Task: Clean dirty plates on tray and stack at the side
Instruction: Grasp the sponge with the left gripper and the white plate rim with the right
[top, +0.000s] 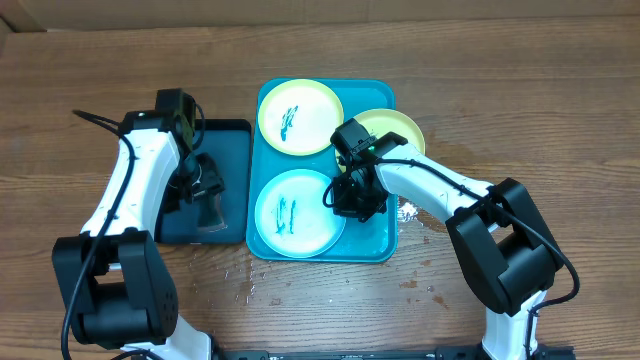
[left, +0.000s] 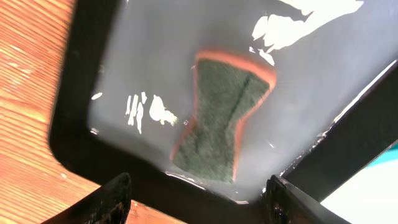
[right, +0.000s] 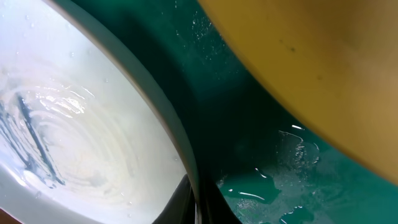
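The cyan tray (top: 372, 247) holds a yellow-green plate (top: 300, 115) with scribble marks at the far left and a light blue plate (top: 295, 215) with scribble marks at the near left. A second yellow-green plate (top: 402, 128) lies over the tray's far right rim. My right gripper (top: 352, 200) is shut on the light blue plate's right rim (right: 180, 149); its fingers (right: 196, 208) pinch the rim over the wet tray floor (right: 261, 155). My left gripper (top: 205, 190) is open, its fingers (left: 199, 202) spread above a green and orange sponge (left: 224, 118).
A black tray (top: 232, 140) stands left of the cyan tray; the sponge lies in its wet floor (left: 161, 56). Water drops lie on the wooden table (top: 412, 213) right of the cyan tray and at the front (top: 245, 275).
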